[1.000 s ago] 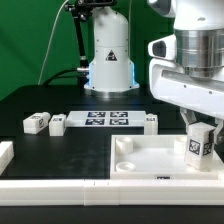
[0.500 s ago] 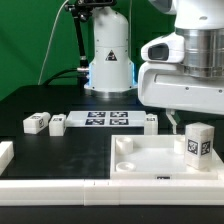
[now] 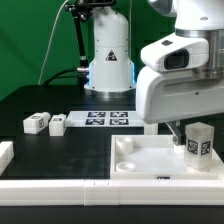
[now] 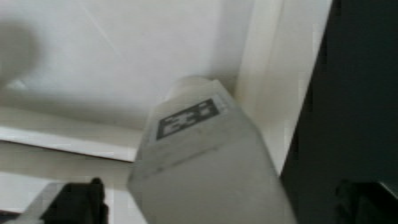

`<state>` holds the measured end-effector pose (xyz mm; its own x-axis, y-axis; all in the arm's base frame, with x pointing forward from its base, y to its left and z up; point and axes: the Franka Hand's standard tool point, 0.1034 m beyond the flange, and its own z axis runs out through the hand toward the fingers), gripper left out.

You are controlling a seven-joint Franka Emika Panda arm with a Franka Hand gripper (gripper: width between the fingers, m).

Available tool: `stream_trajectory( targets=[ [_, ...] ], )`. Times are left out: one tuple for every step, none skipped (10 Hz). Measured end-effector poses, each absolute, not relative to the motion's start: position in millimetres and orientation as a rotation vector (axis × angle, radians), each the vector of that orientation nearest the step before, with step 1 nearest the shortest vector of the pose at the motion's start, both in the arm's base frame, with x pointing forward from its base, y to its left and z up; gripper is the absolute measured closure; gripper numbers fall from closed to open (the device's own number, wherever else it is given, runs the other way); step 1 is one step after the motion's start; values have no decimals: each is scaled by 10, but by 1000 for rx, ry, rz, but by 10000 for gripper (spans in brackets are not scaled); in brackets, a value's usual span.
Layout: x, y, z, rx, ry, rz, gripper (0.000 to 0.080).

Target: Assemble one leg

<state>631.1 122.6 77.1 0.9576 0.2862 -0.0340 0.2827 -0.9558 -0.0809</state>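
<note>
Found the end effector (image 4: pixel 222 203) spread wide, dark fingertips (image 4: pixel 80 200) on either side of the leg (image 3: pixel 198 146), gripping nothing and touching nothing. Noted the leg directly beneath the end effector, upright on the white panel (image 3: pixel 150 166) near one corner, apart from both fingers. Could not tell whether its foot sat in a socket.

Made out a black-and-white square tag on the leg's face — a pattern only, no letters. Saw similar tags on the marker board (image 3: pixel 105 118) and a triangular warning sticker (image 3: pixel 110 58) on the robot base (image 3: pixel 108 75) far behind the end effector. Could not read a small dark mark on the panel's front edge.

Caught only one thin finger beside the leg in the exterior view, with the housing above cut off by the frame. Found the wrist view blurred and both fingertips cropped at the picture's edge. Counted spare legs on the black counter (image 3: pixel 40 98) — two (image 3: pixel 36 123) (image 3: pixel 57 123) well apart from the end effector, a third (image 3: pixel 150 122) nearer.
</note>
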Motion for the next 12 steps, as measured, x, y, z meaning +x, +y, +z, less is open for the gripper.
stream_trajectory(
  targets=[
    [6313, 1212, 769, -3012, -567, 65, 151],
    [6313, 1209, 769, -2993, -655, 62, 151],
    [6314, 1203, 769, -2958, -793, 56, 151],
    [6313, 1208, 769, -2966, -756, 57, 151],
    [6314, 1207, 769, -2966, -757, 57, 151],
    [6314, 1207, 769, -2966, -757, 57, 273],
    [6314, 1207, 769, -2966, -757, 57, 412],
    [6313, 1209, 769, -2979, -703, 59, 510],
    [6313, 1209, 769, -2981, -699, 59, 510],
    [6314, 1209, 769, -3003, -595, 63, 509],
    [6314, 1202, 768, -3036, -416, 71, 509],
    [6307, 1192, 758, -3051, -214, 79, 509]
  ],
)
